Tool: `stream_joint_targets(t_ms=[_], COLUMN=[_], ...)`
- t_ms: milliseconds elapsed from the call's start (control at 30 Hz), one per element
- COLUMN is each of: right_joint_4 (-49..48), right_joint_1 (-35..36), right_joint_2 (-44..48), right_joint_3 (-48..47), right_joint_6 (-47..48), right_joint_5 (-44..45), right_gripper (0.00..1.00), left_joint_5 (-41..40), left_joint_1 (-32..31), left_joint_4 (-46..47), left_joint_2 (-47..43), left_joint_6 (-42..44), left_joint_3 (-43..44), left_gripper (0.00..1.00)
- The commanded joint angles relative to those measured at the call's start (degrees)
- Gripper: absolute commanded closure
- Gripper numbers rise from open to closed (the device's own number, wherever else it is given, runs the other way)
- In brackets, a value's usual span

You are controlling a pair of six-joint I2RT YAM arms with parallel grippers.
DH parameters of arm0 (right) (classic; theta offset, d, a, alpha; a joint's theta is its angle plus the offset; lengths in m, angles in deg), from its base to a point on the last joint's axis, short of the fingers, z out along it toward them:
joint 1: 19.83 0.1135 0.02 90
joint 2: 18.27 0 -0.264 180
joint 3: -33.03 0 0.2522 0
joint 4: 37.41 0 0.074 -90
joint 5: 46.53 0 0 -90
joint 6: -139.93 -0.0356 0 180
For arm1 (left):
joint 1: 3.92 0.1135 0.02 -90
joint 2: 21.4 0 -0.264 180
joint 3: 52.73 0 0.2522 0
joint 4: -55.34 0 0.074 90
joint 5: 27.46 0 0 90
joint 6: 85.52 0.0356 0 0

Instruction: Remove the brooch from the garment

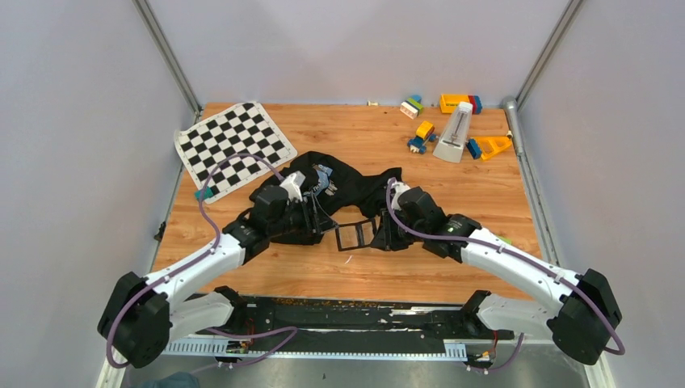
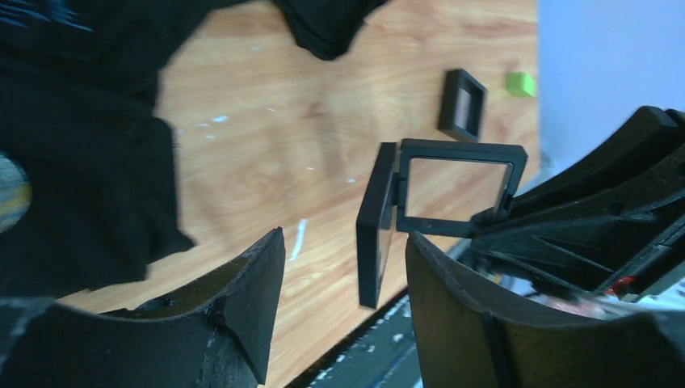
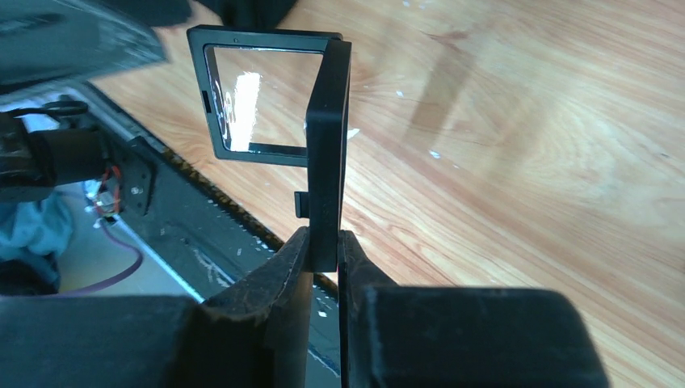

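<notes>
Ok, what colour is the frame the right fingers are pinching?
Black frame with a clear window; the right wrist view shows it best.

**Top external:** fixed camera high behind the arm bases at 6 o'clock, facing down and forward over the whole table [image 1: 363, 137].
**Left wrist:** close, low view past the left gripper [image 2: 346, 250], with the hinged black frame [image 2: 376, 234] at 3 o'clock.
**Right wrist:** closer still, past the right gripper [image 3: 323, 240], with the frame edge-on at 12 o'clock.

All three views share this frame.

Wooden table [image 1: 485, 194] with chequered mat [image 1: 234, 145], crumpled black garment [image 1: 355, 190], coloured toy blocks [image 1: 424, 133], metronome [image 1: 455, 133].
</notes>
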Motion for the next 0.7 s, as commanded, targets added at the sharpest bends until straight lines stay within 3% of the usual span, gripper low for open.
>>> stream_joint_targets(t_ms=[0,133,267,667], right_joint_4=[5.99,8.85,9.02,9.13], right_joint_1=[-0.05,-0.69,-1.49,-2.30], right_joint_2=[-0.64,-0.52,0.78,1.21], right_joint_3=[-4.08,-4.72,-3.95,-3.69], right_joint_6=[2.27,3.08,3.18,3.88], right_joint_5=[7.32,10.14,9.88,8.57], right_gripper=[1.00,1.00,1.00,1.00], left_joint_5=[-18.35,-29.85,-35.09,-28.60], left_joint_1=[0.24,0.26,0.28,6.79], left_joint_4=[-16.88,-24.95,-26.35,-23.00], left_joint_2=[-6.36,-4.94,0.28,13.15], left_joint_6=[13.01,18.20,21.02,24.75], left_joint_3=[6.46,8.90,10.52,14.05], left_gripper=[0.36,0.36,0.37,0.42])
